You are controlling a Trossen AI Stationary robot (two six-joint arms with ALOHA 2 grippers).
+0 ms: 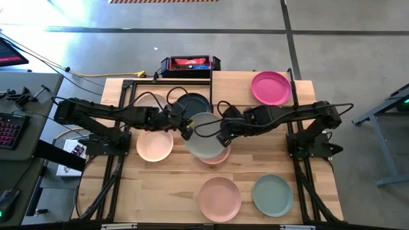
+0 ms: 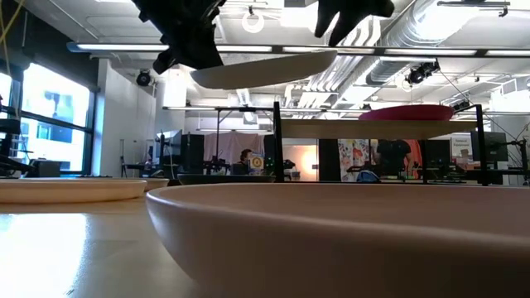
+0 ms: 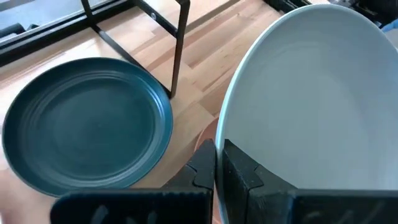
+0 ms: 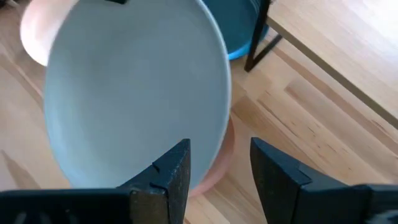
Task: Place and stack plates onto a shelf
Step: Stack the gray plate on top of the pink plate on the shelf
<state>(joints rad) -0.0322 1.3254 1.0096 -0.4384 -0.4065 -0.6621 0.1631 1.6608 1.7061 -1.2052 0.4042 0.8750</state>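
Plates are spread across the bench (image 1: pixel 128 191), and I read them from the left. A peach plate (image 1: pixel 154 145) lies flat beside my left arm. Behind it, left of the shelf (image 1: pixel 233 80), a dark slate plate (image 1: pixel 192 104) rests by a black post (image 3: pixel 180 46), with a cream plate (image 1: pixel 146 100) partly hidden to its left.

My left tool (image 1: pixel 186 128) is clamped on the rim of the pale green plate (image 1: pixel 206 135), its fingers pinched tight on the edge in the left wrist view. That grip carries the plate clear of the bench; the low view shows it hanging level, about at shelf height.

My right tool (image 1: pixel 223 137) sits at the opposite rim with its fingers spread apart, one over the plate's edge, gripping nothing. I judge this to be a handover across the middle, since the shelf's free space lies on the right arm's side.

Beneath the raised plate a salmon plate (image 1: pixel 217 156) peeks out. Another salmon plate (image 1: pixel 220 199) and a sage plate (image 1: pixel 272 195) wait near the front edge. One magenta plate (image 1: pixel 271 87) already sits on the shelf's right end.
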